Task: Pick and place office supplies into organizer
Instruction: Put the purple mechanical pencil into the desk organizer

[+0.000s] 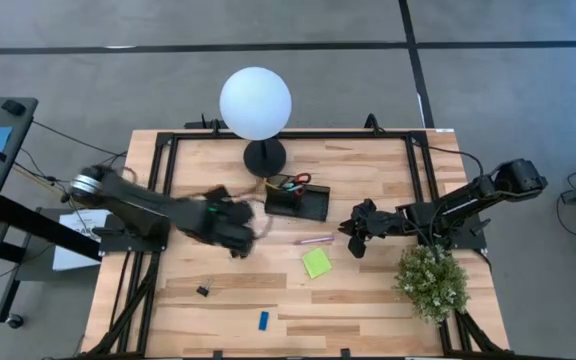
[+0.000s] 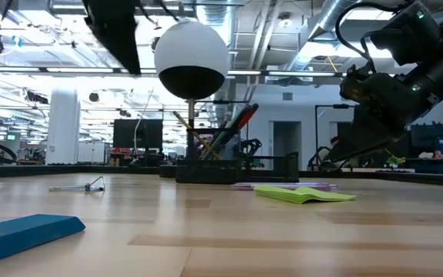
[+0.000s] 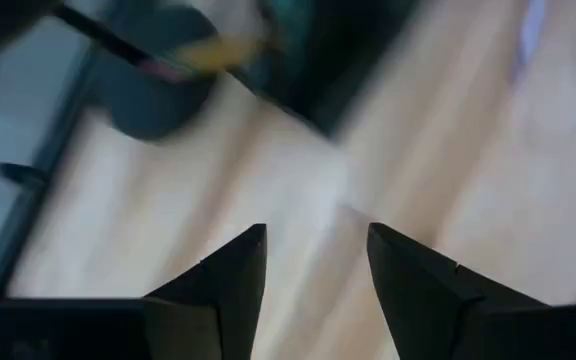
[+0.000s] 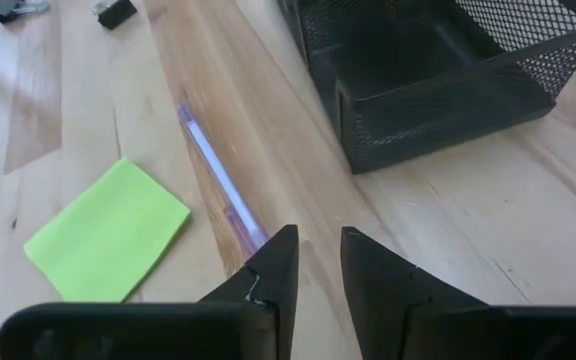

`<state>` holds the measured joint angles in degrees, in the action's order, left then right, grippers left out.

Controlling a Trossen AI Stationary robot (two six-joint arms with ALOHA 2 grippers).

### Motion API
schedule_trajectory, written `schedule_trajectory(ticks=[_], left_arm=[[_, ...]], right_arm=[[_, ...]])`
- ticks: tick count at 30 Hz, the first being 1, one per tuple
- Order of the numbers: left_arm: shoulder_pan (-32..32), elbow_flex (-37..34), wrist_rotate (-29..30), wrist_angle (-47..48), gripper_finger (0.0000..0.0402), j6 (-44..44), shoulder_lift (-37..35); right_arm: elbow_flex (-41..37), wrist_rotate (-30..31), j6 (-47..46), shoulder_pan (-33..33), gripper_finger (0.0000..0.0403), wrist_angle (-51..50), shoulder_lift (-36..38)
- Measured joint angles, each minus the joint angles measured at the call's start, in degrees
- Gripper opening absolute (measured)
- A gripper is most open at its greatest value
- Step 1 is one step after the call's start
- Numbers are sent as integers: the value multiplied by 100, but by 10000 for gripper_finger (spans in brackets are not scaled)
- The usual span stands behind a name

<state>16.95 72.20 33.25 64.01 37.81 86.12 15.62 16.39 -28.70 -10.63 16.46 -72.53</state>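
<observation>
Left jaws [image 3: 316, 262]: open, empty, above bare wood left of the organizer [image 1: 299, 200]. Right jaws [image 4: 318, 262]: parted by a narrow gap, nothing between them, just right of the pen [image 4: 220, 183], near the organizer's right end.

Organizer: black mesh tray, centre of the table [image 1: 368, 300], just in front of the globe lamp [image 1: 256, 103]. Inside, upright: red-handled scissors [image 1: 301, 180] and pencils [image 2: 187, 127].

Still on the table:
- pen, lying flat, just in front of the organizer
- lime-green sticky-note pad [image 1: 317, 262], beside the pen on its near side, apart from it
- black clip [image 1: 203, 291], near left
- blue eraser [image 1: 264, 320], near edge, centre

Potted plant [image 1: 433, 281]: right side, near the right arm.
</observation>
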Motion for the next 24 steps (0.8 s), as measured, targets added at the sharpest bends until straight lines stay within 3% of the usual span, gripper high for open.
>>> schedule_trajectory(ticks=[3,5,7,9,12,14,17,20,24], left_arm=[[283,-737,1089,-734,171,538,-886],[419,-1560,1446,-2068,171,632,-1318],[482,-2559,1310,-3876,171,461,-1547],[451,-3518,797,-6186,171,-18,-1472],[273,-4541,-53,-9476,171,-731,-840],[130,-4858,-181,-10888,171,-1061,-278],[-154,-4867,-363,-11835,171,-1328,596],[-501,-4622,-1155,-11843,171,-1032,1402],[-813,-4164,-1768,-11865,171,-495,2121]], right_arm=[[0,1,-23,-1,72,31,0],[0,1,-21,1,72,58,0],[0,1,20,1,72,86,0],[0,8,66,1,72,100,0],[2,10,274,20,72,206,0],[0,8,379,21,72,329,0],[2,4,423,19,72,368,0],[2,5,425,-23,72,374,0],[2,-1,427,-25,72,379,0]])
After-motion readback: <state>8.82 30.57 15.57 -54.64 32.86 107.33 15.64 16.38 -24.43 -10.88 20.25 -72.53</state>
